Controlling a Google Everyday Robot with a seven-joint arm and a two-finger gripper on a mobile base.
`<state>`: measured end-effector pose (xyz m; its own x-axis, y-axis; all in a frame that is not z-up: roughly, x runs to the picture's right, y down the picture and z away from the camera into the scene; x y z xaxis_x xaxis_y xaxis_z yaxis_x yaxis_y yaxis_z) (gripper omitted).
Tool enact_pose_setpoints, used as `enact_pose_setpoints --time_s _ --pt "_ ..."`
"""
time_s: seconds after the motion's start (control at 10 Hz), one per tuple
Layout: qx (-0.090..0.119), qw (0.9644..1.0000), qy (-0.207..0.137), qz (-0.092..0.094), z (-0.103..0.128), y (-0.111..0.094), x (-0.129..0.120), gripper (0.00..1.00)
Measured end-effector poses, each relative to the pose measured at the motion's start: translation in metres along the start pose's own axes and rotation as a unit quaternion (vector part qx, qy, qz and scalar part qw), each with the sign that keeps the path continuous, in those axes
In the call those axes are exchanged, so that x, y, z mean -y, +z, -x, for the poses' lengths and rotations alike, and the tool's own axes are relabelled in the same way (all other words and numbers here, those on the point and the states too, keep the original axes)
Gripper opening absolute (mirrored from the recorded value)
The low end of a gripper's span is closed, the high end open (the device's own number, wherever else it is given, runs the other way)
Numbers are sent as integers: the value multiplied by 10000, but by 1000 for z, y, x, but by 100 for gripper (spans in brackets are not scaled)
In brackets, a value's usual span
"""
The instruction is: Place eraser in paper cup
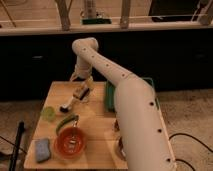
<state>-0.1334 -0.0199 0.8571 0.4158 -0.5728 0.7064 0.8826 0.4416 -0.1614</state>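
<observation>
The paper cup (48,113), small, round and pale yellow-green, stands near the left edge of the wooden table (97,135). A small pale object with a dark end, likely the eraser (66,105), lies or hangs just right of and behind the cup. My gripper (82,93) is over the far middle of the table, right behind this object. I cannot tell how close it is to it or whether it holds it.
An orange bowl (70,142) with something in it sits at the front left, a blue sponge (42,149) to its left, and a green curved item (67,121) just behind it. A green tray (110,96) lies at the right under my arm.
</observation>
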Motion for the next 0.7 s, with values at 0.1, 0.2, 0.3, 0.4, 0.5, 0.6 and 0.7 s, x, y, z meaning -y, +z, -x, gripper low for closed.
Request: enact_pose_setpoints --time_s 0.1,0.2,0.3,0.4,0.5,0.6,0.7 --pt "-3 10000 -5 -9 0 -1 0 80" --pt "-7 10000 -8 -15 -1 -1 0 80" --pt "-9 10000 -12 -23 -1 -2 1 80" --pt "-9 10000 -11 -20 -1 -2 0 80" --pt "-8 10000 -11 -19 -1 -1 0 80" --pt "-8 10000 -9 -19 -1 -1 0 80" --pt "-9 10000 -7 -18 -1 -1 0 80"
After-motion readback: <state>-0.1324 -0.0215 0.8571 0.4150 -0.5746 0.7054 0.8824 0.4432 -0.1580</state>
